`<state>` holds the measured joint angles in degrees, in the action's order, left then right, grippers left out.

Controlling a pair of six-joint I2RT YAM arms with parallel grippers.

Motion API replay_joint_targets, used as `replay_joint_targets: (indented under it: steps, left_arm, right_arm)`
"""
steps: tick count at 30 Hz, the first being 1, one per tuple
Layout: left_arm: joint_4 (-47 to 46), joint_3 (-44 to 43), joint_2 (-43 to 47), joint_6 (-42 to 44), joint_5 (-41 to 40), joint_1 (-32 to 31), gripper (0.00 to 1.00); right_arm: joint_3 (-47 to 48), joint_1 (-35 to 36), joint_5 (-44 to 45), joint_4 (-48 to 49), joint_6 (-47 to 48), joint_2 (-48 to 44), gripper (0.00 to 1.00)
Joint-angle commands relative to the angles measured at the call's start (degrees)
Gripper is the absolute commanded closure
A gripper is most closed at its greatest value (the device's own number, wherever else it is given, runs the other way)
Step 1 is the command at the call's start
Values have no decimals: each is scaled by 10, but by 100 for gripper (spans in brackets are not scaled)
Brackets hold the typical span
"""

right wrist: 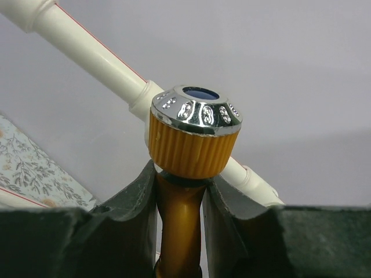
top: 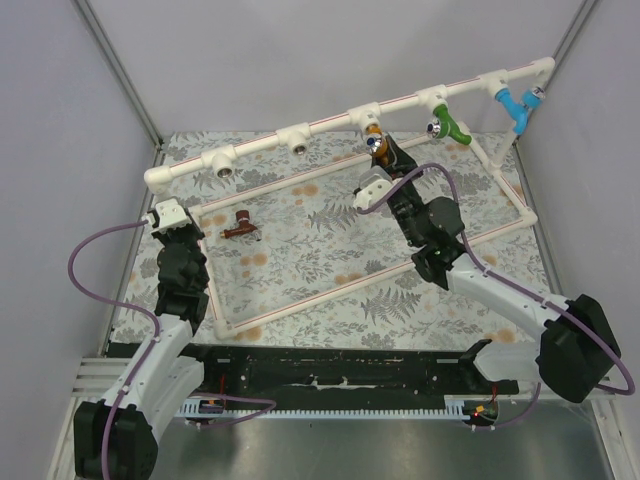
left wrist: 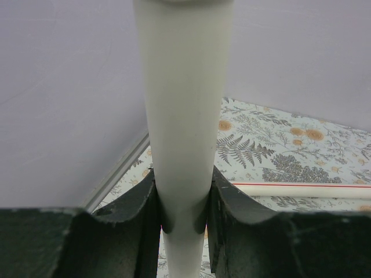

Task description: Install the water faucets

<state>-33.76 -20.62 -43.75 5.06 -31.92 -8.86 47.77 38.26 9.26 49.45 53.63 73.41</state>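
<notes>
My right gripper is shut on the orange-yellow faucet, held just under a tee of the white top pipe. In the right wrist view the faucet's ribbed orange collar and silvery end stand above my fingers, with the pipe behind. The dark reddish-brown faucet lies on the mat inside the pipe frame. My left gripper is shut on the frame's white upright pipe at the left corner.
A green tap and a light blue tap hang from the top pipe at the right. Two open tees sit further left. The white pipe frame rests on the flowered mat, grey walls around.
</notes>
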Motion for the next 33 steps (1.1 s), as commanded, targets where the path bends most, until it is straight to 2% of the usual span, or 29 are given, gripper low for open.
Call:
replay_joint_targets:
  steps: [1, 3, 6, 10, 16, 21, 25, 29, 33]
  left_arm:
    - [-20, -8, 15, 9, 30, -20, 98]
    - [-20, -7, 16, 8, 30, -21, 98]
    - [-20, -8, 17, 9, 30, -21, 98]
    - [-20, -9, 16, 7, 30, -21, 98]
    - [-19, -9, 18, 7, 31, -21, 98]
    - [-19, -8, 19, 7, 31, -21, 98]
    - [-18, -9, 19, 7, 30, -22, 98]
    - [-18, -9, 20, 6, 29, -22, 98]
    - [-19, -8, 21, 6, 30, -23, 98]
  right_arm:
    - [27, 1, -43, -159, 81, 24, 100]
    - [36, 1, -34, -161, 19, 23, 100]
    - [42, 1, 9, -123, -126, 30, 100]
    - [39, 1, 108, -56, -326, 39, 100]
    - [25, 6, 257, -10, -590, 54, 100]
    - [31, 21, 372, -62, -785, 47, 100]
    - [43, 25, 431, -166, -972, 35, 100]
    - [59, 25, 451, -282, -1148, 24, 100]
    - [74, 25, 442, -312, -1209, 20, 100]
